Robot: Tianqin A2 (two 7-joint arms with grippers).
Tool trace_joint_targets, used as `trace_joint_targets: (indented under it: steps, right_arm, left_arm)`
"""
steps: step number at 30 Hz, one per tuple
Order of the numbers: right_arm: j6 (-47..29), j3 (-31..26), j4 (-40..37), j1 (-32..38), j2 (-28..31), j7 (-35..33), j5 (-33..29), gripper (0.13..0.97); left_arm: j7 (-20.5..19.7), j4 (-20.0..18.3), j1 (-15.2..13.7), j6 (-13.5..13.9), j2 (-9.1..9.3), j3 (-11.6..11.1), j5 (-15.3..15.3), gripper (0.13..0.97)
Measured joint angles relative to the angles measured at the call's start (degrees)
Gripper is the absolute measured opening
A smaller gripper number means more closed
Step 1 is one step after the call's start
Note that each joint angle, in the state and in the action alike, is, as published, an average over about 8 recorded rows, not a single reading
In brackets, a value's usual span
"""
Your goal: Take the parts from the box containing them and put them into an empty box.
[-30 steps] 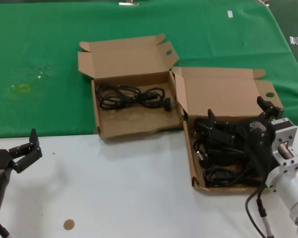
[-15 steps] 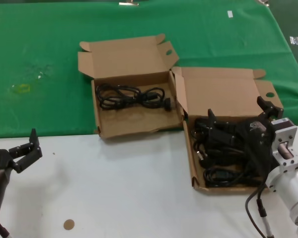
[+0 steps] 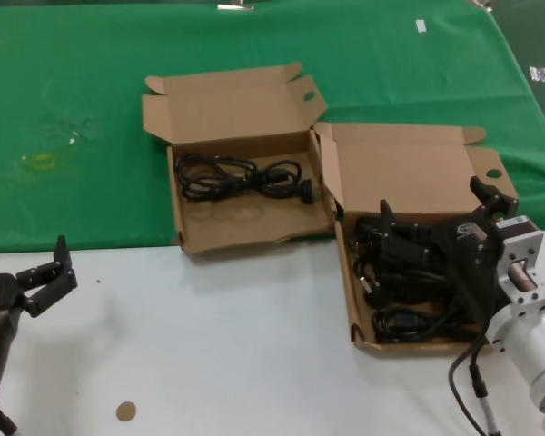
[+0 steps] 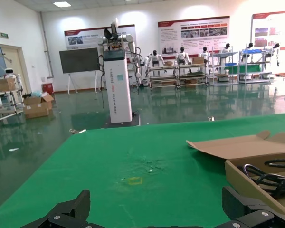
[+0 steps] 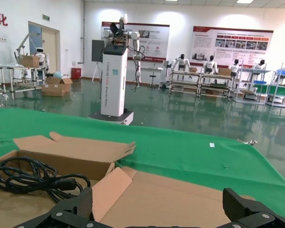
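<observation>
Cardboard source box shows no change over the last second: right claw remains spread above the power cords, grasp pending, left claw parked apart.

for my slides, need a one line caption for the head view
Right gripper, jaws open, hovers over the full box of power cords.

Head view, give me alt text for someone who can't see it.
The open right gripper hovers above a brown cardboard box of coiled black power cords; a second cardboard box holds one black cord. The open left gripper waits apart.
</observation>
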Motion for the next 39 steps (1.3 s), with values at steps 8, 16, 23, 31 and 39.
trace_joint_targets:
  steps: [8, 16, 23, 31, 39]
  right_arm:
    - [0.0, 0.0, 0.0, 0.0, 0.0, 0.0, 0.0, 0.966]
    - [0.0, 0.0, 0.0, 0.0, 0.0, 0.0, 0.0, 0.966]
    - [0.0, 0.0, 0.0, 0.0, 0.0, 0.0, 0.0, 0.966]
    - [0.0, 0.0, 0.0, 0.0, 0.0, 0.0, 0.0, 0.966]
    - [0.0, 0.0, 0.0, 0.0, 0.0, 0.0, 0.0, 0.966]
  left_arm:
    - [0.0, 0.0, 0.0, 0.0, 0.0, 0.0, 0.0, 0.966]
    - [0.0, 0.0, 0.0, 0.0, 0.0, 0.0, 0.0, 0.966]
    - [0.0, 0.0, 0.0, 0.0, 0.0, 0.0, 0.0, 0.966]
    - [0.0, 0.0, 0.0, 0.0, 0.0, 0.0, 0.0, 0.966]
    - [0.0, 0.0, 0.0, 0.0, 0.0, 0.0, 0.0, 0.966]
